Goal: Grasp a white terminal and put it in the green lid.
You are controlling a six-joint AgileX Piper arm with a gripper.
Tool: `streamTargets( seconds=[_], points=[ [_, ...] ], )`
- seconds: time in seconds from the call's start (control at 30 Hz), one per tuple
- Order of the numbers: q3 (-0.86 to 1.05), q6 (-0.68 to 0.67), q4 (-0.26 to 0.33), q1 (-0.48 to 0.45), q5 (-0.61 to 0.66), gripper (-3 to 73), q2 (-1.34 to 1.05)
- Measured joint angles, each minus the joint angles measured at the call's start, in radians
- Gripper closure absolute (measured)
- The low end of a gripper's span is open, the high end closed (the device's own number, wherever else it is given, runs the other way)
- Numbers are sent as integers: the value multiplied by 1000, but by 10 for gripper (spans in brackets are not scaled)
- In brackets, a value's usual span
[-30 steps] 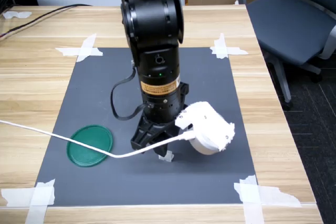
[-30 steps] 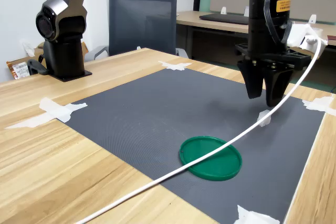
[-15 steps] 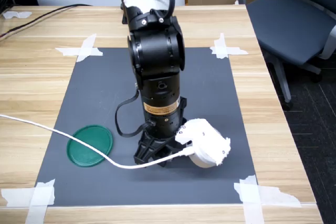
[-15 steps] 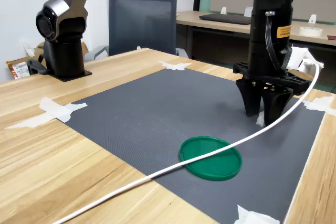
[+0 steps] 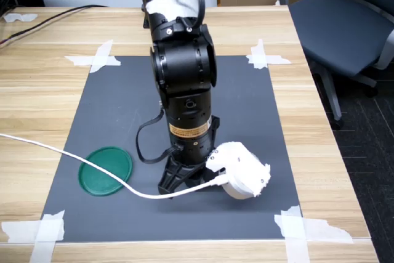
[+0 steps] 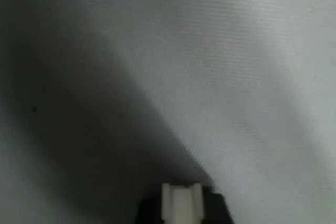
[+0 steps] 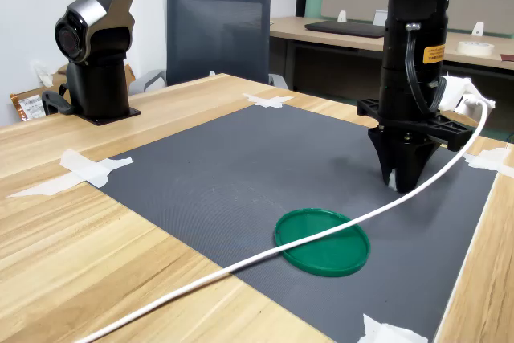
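The white terminal (image 6: 181,202) is seen in the wrist view as a small ribbed white block with a central groove, its long axis running along the gripper's (image 7: 401,183) reach, set between the narrowed jaws at the mat (image 5: 117,97). A firm hold cannot be confirmed. The green lid (image 7: 322,240) lies well apart from the gripper.

we've got the white terminal (image 6: 181,203), tiny notched block, blurry up close in the wrist view, the green lid (image 5: 106,170) flat on the dark mat, empty, round, raised rim
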Motion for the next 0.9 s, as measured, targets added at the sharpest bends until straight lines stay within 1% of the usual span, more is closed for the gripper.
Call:
streamTargets(
  seconds=[0.2,0.3,0.43,0.53,0.7,0.9],
  points=[
    [0,28,7,-6,-1,617,-11],
    [0,31,51,-31,-1,617,-47],
    [0,22,114,-87,-2,617,-103],
    [0,-2,142,-135,-2,617,-134],
    [0,-39,150,-207,1,617,-161],
    [0,-64,152,-286,49,617,-164]
  ],
)
